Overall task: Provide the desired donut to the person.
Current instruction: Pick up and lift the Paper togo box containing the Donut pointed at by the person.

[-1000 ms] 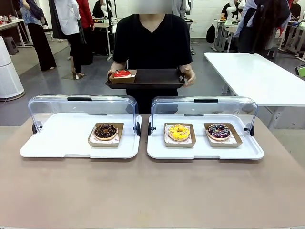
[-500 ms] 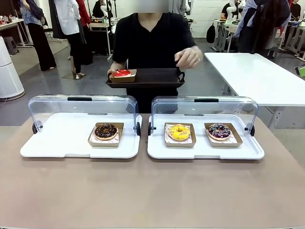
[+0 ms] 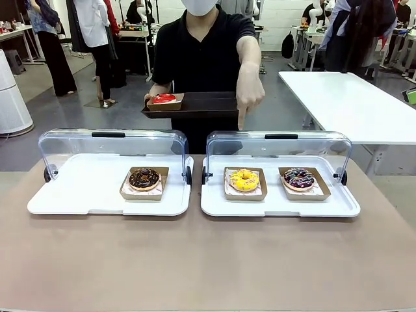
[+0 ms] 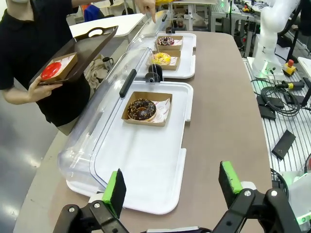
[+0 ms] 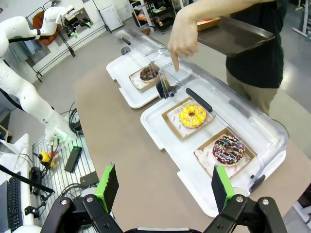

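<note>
**A:** Grippers first — how do they stand?

**B:** Left gripper (image 4: 172, 179) is at the bottom of its wrist view, fingers spread wide with nothing between them. The near corner of the left white tray (image 4: 146, 160) shows in the gap. Right gripper (image 5: 164, 178) is also spread and empty, at the bottom of its view over the bare table (image 5: 131, 145).

**A:** And the donuts?

**B:** Front view, middle of the frame. The chocolate donut (image 3: 144, 178) sits in a brown paper box toward the right end of the left white tray. On the right white tray (image 3: 279, 207) the yellow donut (image 3: 244, 180) lies left and the sprinkled donut (image 3: 298, 179) right, each in its own box and set apart. The left lid (image 3: 110, 146) and right lid (image 3: 279, 148) are clear and tipped up along the far edge, so the boxes lie uncovered.

**A:** The person?

**B:** Upper centre, at the far side of the table: the person (image 3: 205, 52) wears a black shirt and a white mask. One hand holds a dark tray (image 3: 201, 104) at waist height, with a red donut (image 3: 164, 99) in a box at its left end. The pointing hand (image 3: 249, 91) hangs in front of the dark tray with the index finger straight down. Its tip is just above the top edge of the right lid — in line with the yellow donut below it. It touches no donut.
</note>
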You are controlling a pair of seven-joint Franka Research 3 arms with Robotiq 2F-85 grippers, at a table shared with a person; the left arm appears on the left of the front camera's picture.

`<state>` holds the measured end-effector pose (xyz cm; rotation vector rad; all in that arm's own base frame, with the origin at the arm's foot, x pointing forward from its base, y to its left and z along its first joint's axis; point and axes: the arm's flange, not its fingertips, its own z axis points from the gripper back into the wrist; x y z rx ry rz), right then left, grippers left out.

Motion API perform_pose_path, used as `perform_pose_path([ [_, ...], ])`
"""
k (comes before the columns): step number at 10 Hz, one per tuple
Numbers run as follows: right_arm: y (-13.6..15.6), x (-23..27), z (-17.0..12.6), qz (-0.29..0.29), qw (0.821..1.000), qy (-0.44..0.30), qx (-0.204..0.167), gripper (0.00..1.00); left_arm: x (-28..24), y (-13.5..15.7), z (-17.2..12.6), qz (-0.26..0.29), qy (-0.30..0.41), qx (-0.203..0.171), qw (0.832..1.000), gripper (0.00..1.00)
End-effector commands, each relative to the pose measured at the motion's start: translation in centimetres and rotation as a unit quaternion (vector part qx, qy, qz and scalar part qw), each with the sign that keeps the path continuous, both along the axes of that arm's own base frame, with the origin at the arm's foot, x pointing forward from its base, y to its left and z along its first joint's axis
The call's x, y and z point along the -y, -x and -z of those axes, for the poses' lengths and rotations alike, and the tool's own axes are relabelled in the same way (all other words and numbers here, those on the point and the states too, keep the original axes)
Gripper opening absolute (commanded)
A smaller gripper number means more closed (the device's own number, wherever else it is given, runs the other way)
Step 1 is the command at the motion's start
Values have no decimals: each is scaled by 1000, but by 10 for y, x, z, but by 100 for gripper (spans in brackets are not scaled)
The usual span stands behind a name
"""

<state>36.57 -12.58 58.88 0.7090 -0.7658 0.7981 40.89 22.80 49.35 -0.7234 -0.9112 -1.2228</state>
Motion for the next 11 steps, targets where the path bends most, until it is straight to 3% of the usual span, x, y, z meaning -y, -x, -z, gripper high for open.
perform_pose_path([
  [1,0,-1,0,-2,1000,-7,2,100,0,2,1,0,-1,1,1000,100],
  [8,0,0,0,0,1000,0,0,100,0,2,1,0,-1,1,1000,100],
  [11,-24,-102,-40,-50,980,185,-48,100,0,2,1,0,-1,1,1000,100],
])
